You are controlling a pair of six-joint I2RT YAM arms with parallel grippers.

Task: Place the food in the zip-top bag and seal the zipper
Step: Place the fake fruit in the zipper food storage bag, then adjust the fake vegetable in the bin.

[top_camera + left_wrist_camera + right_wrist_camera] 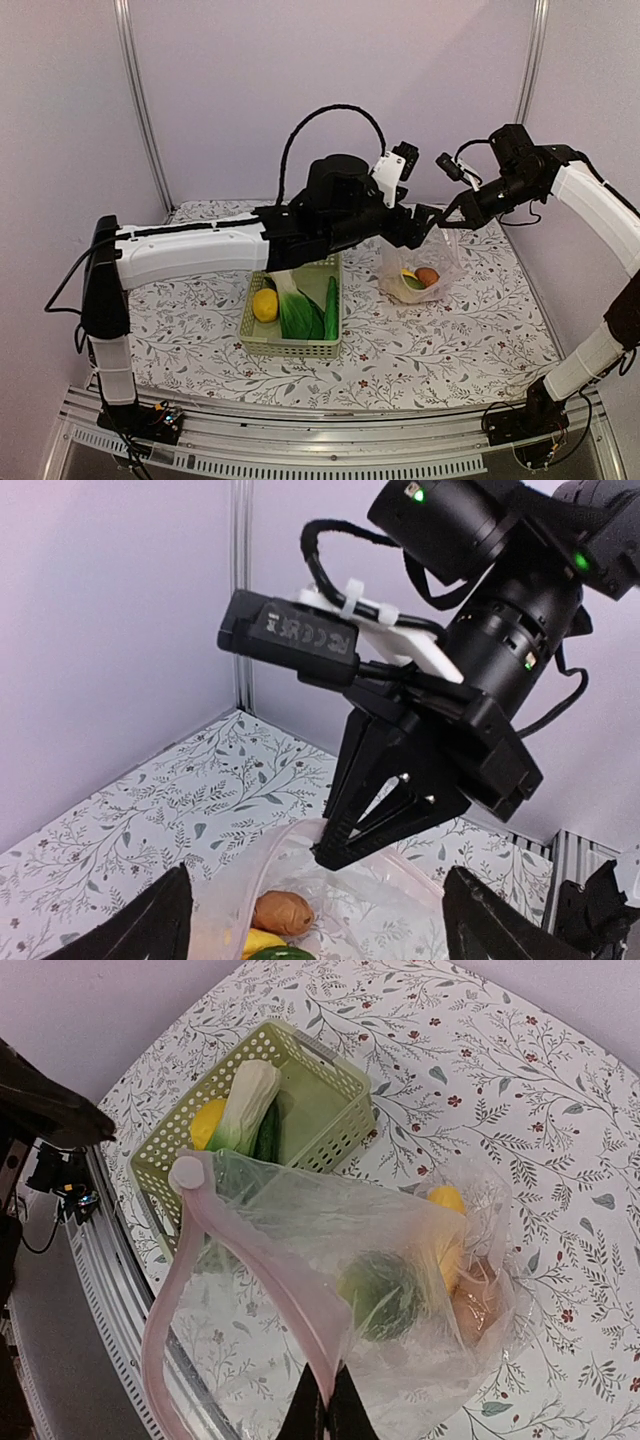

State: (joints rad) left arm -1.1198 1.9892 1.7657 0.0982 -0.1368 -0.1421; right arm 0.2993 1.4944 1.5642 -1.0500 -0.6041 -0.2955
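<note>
Right pincer [325, 1397]: pressed together on the zip-top bag [420, 1210] at its rim.
Left pincer [317, 875]: spread wide.
Bag handling: thin, limp, slippery; you should hold the rim.
Bok choy [245, 1095]: light; take its stem.

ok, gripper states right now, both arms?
Left gripper: open, holding nothing.
Right gripper: closed on the zip-top bag rim.

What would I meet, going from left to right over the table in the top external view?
In order: lemon → bok choy → cucumber → bag.
</note>
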